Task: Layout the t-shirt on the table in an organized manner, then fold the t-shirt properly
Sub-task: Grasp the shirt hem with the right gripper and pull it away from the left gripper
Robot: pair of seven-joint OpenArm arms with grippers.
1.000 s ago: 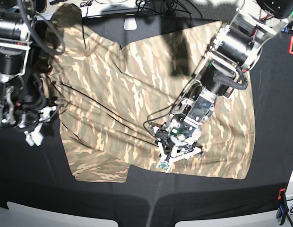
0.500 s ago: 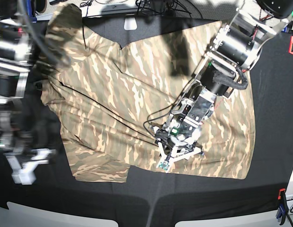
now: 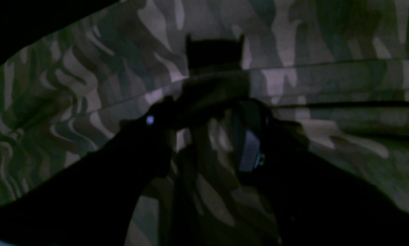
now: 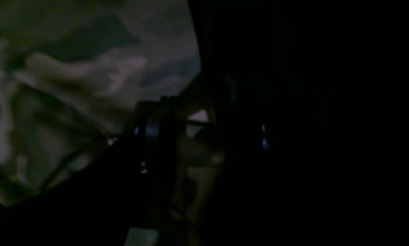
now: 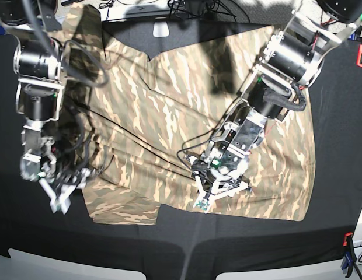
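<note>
The camouflage t-shirt [image 5: 152, 111] lies spread on the black table [image 5: 338, 146], with diagonal creases running across its middle. My left gripper [image 5: 220, 189] rests low on the shirt near the bottom hem. In the left wrist view its fingers [image 3: 249, 150] stand apart with a ridge of cloth [image 3: 204, 143] between them. My right gripper [image 5: 67, 186] hangs over the shirt's left edge by the lower sleeve. The right wrist view is very dark. It shows blurred shirt cloth [image 4: 88, 75] to the left, and the jaws look apart.
An orange clamp [image 5: 361, 55] sits on the right table edge and a blue and orange clamp [image 5: 347, 254] at the front right corner. Cables [image 5: 192, 9] and a white object [image 5: 160, 29] lie beyond the shirt's far edge.
My right arm has swung from off the shirt's left side onto its lower left edge. The left arm has not moved.
</note>
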